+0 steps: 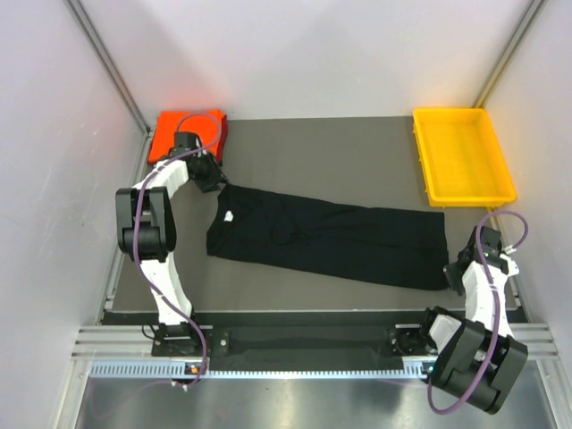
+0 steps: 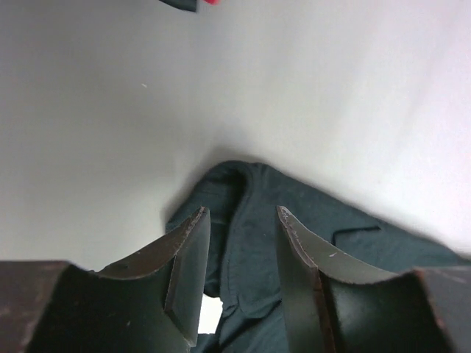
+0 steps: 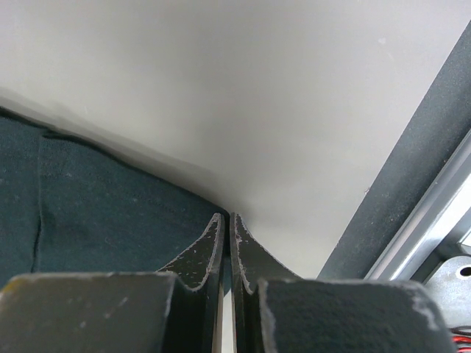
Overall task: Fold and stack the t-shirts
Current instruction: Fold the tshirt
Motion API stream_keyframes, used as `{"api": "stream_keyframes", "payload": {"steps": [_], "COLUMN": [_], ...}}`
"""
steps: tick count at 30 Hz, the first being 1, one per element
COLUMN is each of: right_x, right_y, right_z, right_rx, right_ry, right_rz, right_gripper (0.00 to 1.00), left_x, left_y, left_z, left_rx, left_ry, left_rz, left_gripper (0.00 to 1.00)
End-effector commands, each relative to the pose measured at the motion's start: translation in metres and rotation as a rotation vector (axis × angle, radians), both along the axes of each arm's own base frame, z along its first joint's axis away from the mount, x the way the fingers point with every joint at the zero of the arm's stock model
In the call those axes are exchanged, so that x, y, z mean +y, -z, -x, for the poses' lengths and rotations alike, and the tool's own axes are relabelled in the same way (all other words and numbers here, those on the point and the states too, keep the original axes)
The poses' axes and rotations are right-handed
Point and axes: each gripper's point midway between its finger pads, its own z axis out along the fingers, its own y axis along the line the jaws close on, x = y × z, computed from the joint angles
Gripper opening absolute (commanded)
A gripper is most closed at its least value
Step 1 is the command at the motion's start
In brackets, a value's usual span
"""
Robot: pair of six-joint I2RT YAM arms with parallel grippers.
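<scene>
The black t-shirt (image 1: 331, 237) lies as a long flat strip across the table, its white neck label (image 1: 229, 215) at the left end. My left gripper (image 1: 216, 184) hovers at that collar end. In the left wrist view its jaws (image 2: 241, 213) stand open, with bunched shirt cloth (image 2: 243, 184) lying below and between them, not pinched. My right gripper (image 1: 454, 268) rests at the shirt's right end. In the right wrist view it (image 3: 226, 217) is shut, its tips touching the corner of the cloth (image 3: 88, 206). A folded orange-red t-shirt (image 1: 179, 134) sits at the back left.
A yellow plastic tray (image 1: 420, 152) stands at the back right corner. White walls enclose the table on three sides. The dark table edge and metal rail (image 3: 412, 206) run close to the right gripper.
</scene>
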Motion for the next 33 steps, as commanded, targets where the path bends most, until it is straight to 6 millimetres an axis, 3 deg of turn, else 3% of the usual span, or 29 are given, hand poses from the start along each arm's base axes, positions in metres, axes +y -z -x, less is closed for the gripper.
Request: {"api": "stream_keyframes", "payload": {"steps": [1, 9, 23, 29, 33], "right_x": [-0.007, -0.008, -0.01, -0.011, -0.012], "right_y": [-0.003, -0.003, -0.003, -0.003, -0.003], "right_z": [-0.001, -0.001, 0.001, 0.001, 0.003], "right_rx": [-0.016, -0.023, -0.01, -0.01, -0.006], "right_ry": [0.011, 0.014, 0.027, 0.031, 0.042], "right_rz": [0.03, 0.038, 0.046, 0.048, 0.054], "right_gripper": [0.0, 0.0, 0.0, 0.0, 0.0], "left_x": [-0.006, -0.003, -0.003, -0.006, 0.0], "left_y": [-0.017, -0.002, 0.003, 0.009, 0.011], "left_z": [-0.011, -0.023, -0.033, -0.032, -0.033], "left_rx": [-0.064, -0.029, -0.038, -0.026, -0.02], "left_ry": [0.047, 0.023, 0.028, 0.036, 0.014], "left_rz": [0.017, 0.011, 0.03, 0.061, 0.07], "left_gripper": [0.45, 0.39, 0.33, 0.25, 0.04]}}
